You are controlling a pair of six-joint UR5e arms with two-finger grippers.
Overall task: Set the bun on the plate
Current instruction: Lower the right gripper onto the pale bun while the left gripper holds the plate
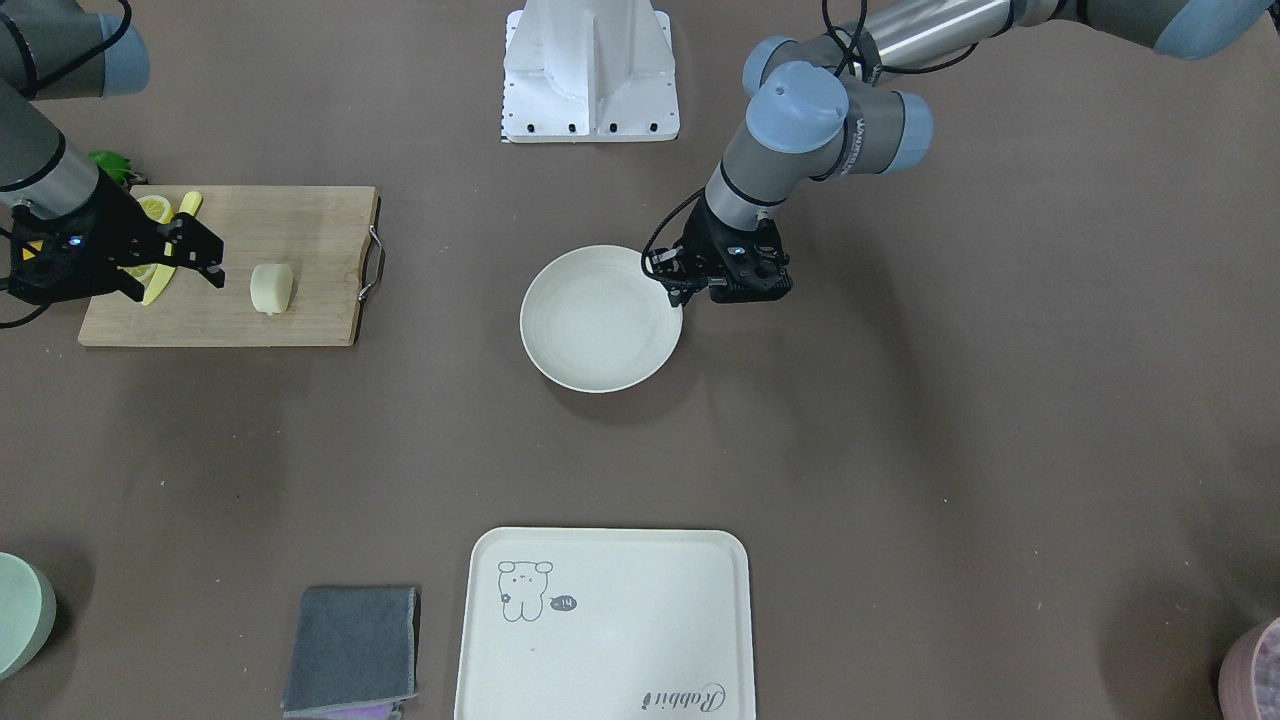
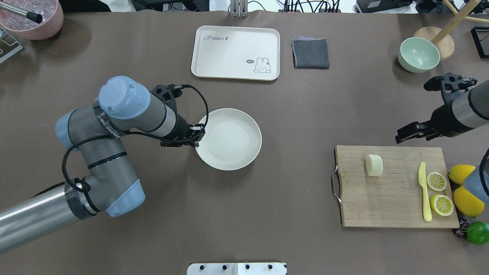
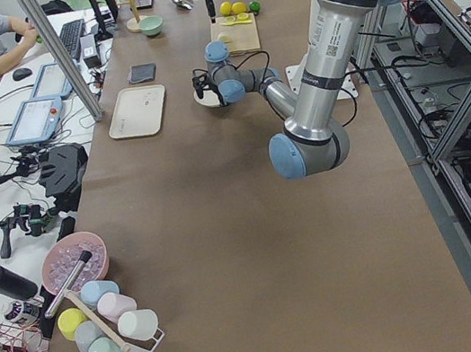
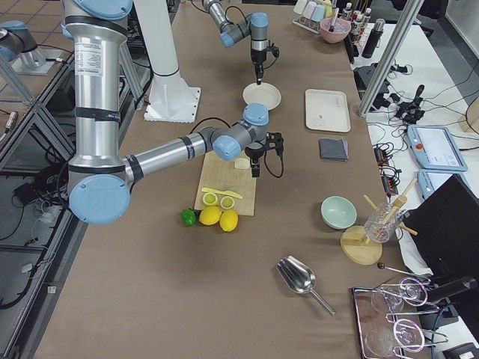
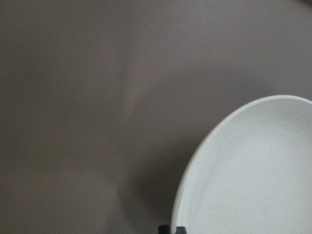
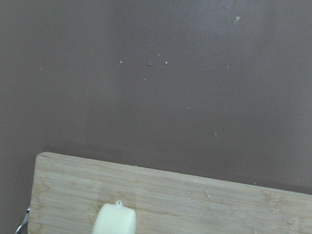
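Right tool (image 1: 213,260): fingers are standing wide apart and holding nothing. It is hovering over the far edge of the wooden cutting board (image 1: 300,215). Neither finger is showing in the right wrist view.

The bun (image 1: 271,288) is lying on the cutting board just beyond the right tool's fingertips, toward the board's handle end. It is apart from both fingers and is not on the plate (image 1: 600,320).

Left tool (image 1: 686,290): fingertips are sitting close together at the plate's rim, one on each side of the edge, seemingly pinching it. The plate is being held just above the brown surface (image 1: 900,450) and extending away from the left tool, with nothing in it.

Lemon slices (image 2: 439,191) and a yellow knife (image 2: 424,191) are lying on the board behind the right tool, on the side away from the bun.

The bun is lying well apart from the left tool and the plate.
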